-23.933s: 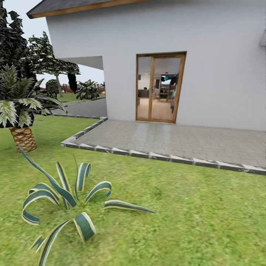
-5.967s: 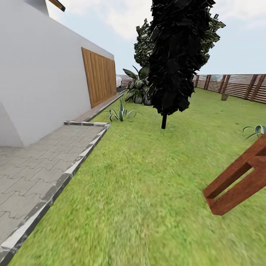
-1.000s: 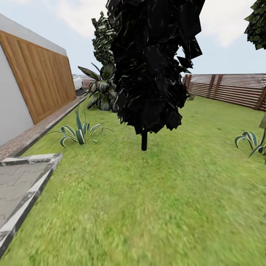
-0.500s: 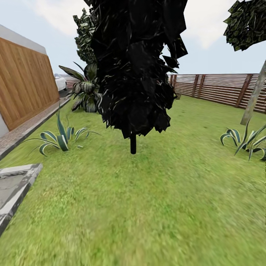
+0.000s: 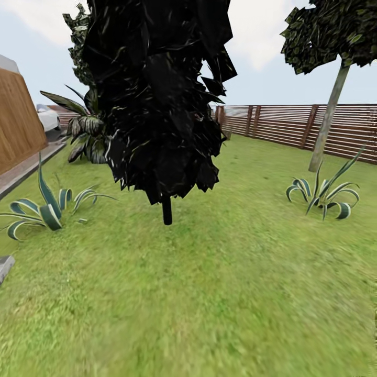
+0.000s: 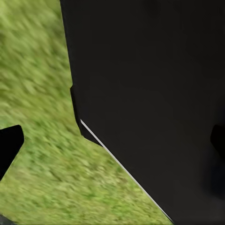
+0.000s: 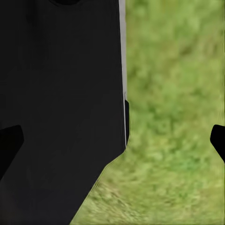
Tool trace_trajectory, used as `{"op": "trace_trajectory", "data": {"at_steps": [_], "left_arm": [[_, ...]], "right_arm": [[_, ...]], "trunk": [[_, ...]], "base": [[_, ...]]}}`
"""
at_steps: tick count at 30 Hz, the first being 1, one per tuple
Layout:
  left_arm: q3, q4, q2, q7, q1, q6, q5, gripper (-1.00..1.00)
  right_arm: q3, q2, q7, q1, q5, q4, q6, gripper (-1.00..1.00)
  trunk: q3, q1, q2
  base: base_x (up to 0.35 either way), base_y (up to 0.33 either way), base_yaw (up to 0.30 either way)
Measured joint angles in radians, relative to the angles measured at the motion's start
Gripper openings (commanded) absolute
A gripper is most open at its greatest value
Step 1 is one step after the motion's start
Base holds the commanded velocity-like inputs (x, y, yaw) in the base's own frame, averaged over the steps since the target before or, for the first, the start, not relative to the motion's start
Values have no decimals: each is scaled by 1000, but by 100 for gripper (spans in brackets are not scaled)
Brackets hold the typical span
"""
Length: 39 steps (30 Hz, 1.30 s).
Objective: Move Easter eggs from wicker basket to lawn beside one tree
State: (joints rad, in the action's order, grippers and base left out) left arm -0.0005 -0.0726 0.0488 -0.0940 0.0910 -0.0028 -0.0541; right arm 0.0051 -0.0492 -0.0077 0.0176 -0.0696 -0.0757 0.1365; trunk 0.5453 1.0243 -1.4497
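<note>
The robot is in transit over the lawn (image 5: 220, 293) — a dark columnar tree (image 5: 157, 94) stands ahead, the pale-trunked tree (image 5: 329, 118) by the fence (image 5: 283, 125). No basket or eggs are in sight, so everything seemingly remains undone. Each hand's state — empty.

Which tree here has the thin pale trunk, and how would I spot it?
Look along the brown slatted fence at the back of the lawn. Toward its right end stands the tree, just behind a striped spiky plant. Its bare, leaning grey-green trunk sets it apart from the near-black tree in the middle.
</note>
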Motion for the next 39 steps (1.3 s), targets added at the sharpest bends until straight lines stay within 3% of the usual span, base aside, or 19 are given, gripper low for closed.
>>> {"op": "trace_trajectory", "data": {"at_steps": [39], "left_arm": [[0,0,-1,0,0,0,0,100]], "right_arm": [[0,2,0,0,0,0,0,100]], "trunk": [[0,0,0]], "base": [[339,0,-300]]}}
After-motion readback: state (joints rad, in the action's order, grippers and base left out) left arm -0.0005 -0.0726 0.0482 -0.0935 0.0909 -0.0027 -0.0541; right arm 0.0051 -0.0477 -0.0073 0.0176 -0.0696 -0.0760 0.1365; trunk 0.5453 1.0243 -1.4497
